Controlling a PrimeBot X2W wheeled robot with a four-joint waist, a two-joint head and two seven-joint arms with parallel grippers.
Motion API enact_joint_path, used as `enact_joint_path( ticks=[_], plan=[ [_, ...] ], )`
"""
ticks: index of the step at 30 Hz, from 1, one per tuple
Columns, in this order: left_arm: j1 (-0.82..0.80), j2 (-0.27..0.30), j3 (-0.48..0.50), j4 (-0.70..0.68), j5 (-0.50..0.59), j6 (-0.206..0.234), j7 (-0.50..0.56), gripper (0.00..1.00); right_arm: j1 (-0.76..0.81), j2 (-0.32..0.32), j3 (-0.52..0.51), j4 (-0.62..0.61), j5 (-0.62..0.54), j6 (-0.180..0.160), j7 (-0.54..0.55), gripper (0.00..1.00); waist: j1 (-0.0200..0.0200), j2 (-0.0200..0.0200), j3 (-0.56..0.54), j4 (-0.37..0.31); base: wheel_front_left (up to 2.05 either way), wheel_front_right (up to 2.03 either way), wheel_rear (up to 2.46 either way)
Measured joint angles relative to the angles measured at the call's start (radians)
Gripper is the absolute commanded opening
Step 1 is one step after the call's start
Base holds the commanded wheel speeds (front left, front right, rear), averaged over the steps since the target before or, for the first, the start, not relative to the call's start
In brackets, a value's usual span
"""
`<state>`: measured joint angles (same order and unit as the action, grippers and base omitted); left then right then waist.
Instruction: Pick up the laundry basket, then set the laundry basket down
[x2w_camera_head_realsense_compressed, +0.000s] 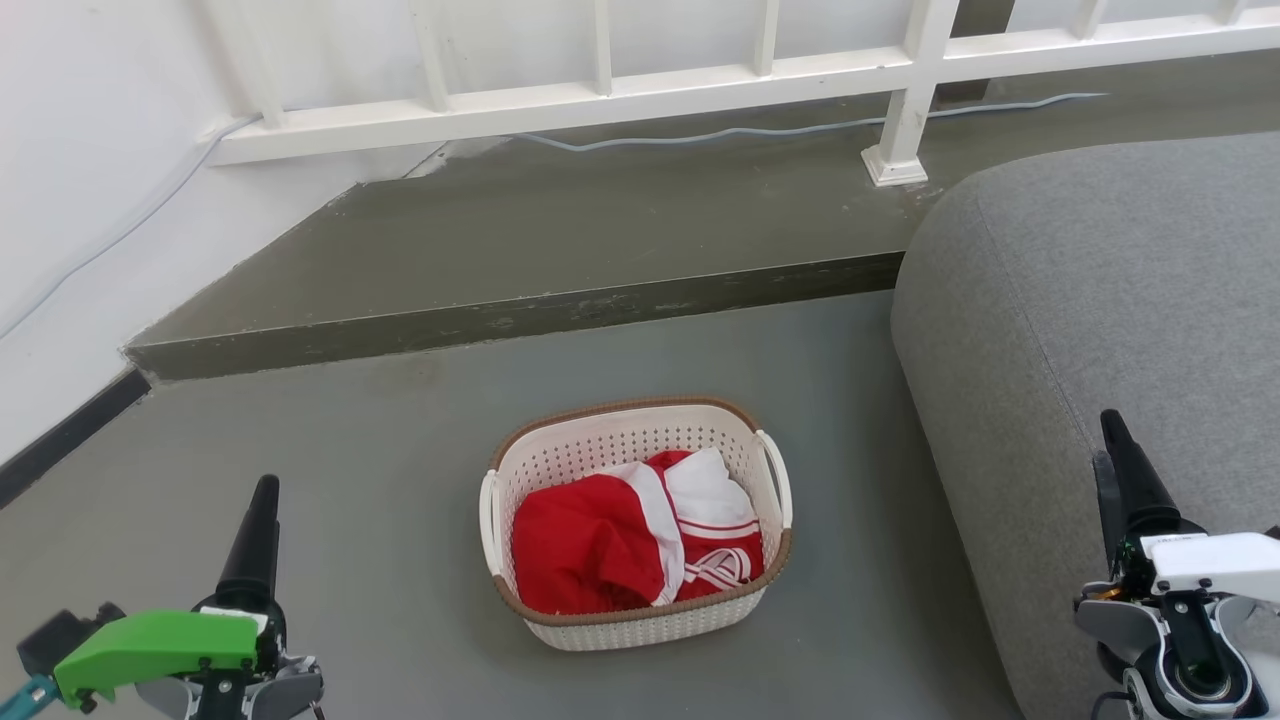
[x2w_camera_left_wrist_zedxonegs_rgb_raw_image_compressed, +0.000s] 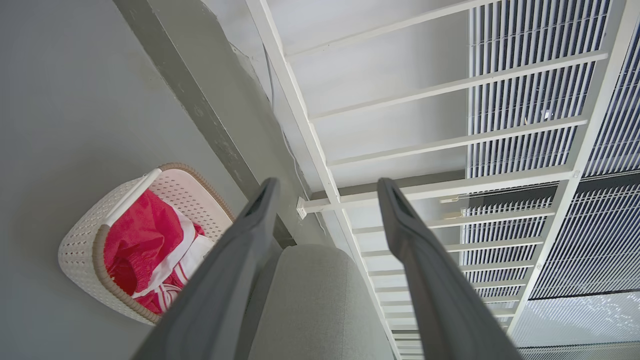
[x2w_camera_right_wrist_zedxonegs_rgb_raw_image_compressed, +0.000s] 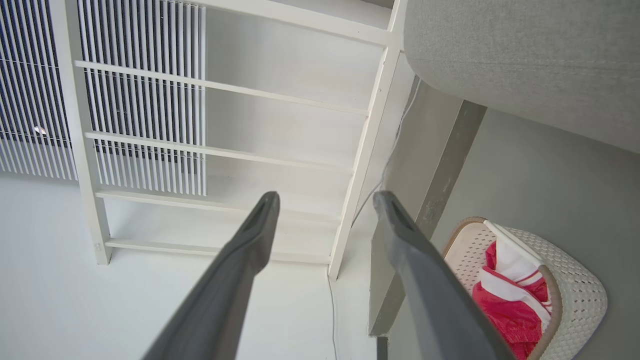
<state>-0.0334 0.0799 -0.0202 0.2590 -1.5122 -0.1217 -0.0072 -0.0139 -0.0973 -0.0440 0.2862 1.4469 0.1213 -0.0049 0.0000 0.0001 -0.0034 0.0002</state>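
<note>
Starting pick-up: cream-white perforated plastic laundry basket (x2w_camera_head_realsense_compressed: 640, 630) untouched; left gripper (x2w_camera_left_wrist_zedxonegs_rgb_raw_image_compressed: 325, 187) & right gripper (x2w_camera_right_wrist_zedxonegs_rgb_raw_image_compressed: 325, 197) spread apart, empty; nxt: reach white loop handles (x2w_camera_head_realsense_compressed: 778, 480).

Bright, even daylight, soft shadows; wrist views bend at edges.

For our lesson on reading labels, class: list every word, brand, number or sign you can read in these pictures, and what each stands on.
No text can be read in these views.
White cover behind the right gripper: a faint grey mark, too small to read.
Red and white garment in the laundry basket: white stripes and loops, no legible letters.
</note>
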Motion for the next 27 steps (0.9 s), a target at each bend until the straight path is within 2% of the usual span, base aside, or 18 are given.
enact_joint_path(
  ticks=[5,10,27],
  plan=[
    [-0.011,0.018,-0.023,-0.011,0.083,0.0,-0.019,1.0,-0.008,-0.021,0.023,-0.008,-0.081,-0.001,-0.016,1.0,0.0,0.0,-0.001,0.001,0.0,0.0,0.0],
    [-0.018,0.048,-0.041,-0.013,0.192,0.0,-0.03,1.0,-0.019,-0.041,0.047,-0.016,-0.171,-0.019,-0.03,1.0,0.0,0.0,-0.002,0.003,0.0,0.0,0.0],
    [-0.045,0.068,-0.107,-0.074,0.48,0.034,-0.081,1.0,-0.04,-0.088,0.142,-0.041,-0.453,-0.089,-0.076,1.0,0.0,0.0,-0.012,0.011,0.0,0.0,0.0]
  ],
)
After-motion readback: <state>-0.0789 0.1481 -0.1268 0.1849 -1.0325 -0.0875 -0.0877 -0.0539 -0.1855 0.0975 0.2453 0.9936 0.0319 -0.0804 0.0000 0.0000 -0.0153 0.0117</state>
